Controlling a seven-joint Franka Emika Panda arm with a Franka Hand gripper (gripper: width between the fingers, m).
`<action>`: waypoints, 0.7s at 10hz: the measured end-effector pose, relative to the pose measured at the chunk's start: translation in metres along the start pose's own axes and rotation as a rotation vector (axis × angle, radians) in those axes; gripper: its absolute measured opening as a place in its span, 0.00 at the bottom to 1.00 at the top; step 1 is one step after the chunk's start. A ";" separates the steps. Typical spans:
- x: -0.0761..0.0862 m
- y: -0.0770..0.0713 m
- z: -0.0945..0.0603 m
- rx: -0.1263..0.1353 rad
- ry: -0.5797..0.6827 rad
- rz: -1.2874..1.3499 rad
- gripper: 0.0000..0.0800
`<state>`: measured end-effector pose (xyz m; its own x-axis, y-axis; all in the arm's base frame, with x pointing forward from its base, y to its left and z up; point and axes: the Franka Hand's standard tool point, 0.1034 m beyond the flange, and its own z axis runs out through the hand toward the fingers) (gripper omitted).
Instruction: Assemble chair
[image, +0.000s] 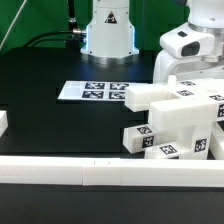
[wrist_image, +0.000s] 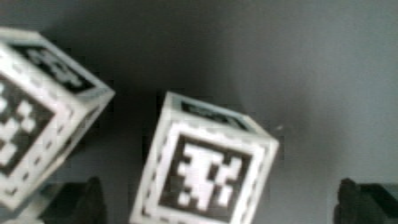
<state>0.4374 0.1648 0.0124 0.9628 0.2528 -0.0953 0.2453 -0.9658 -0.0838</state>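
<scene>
The chair lies in glossy white tagged parts piled at the exterior view's right. A long bar (image: 150, 96) rests on a chunky block (image: 185, 122), and a small cube (image: 137, 140) stands in front. My gripper (image: 184, 80) hangs just over the pile's back, its fingertips hard to make out there. In the wrist view a tagged white block (wrist_image: 214, 160) stands between my two dark fingertips (wrist_image: 71, 202), which are wide apart and touch nothing. The gripper (wrist_image: 221, 205) is open. A second tagged block (wrist_image: 45, 100) lies beside the first.
The marker board (image: 95, 91) lies flat mid-table in front of the robot base (image: 108, 30). A long low white border rail (image: 90, 170) runs along the front edge. A small white piece (image: 3, 122) shows at the exterior view's left edge.
</scene>
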 end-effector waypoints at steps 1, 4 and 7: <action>-0.003 0.002 0.001 0.000 -0.004 -0.002 0.81; -0.003 0.006 0.001 0.000 -0.004 0.006 0.81; -0.003 0.008 0.002 0.000 -0.006 0.010 0.66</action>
<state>0.4358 0.1568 0.0103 0.9644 0.2438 -0.1022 0.2361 -0.9682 -0.0825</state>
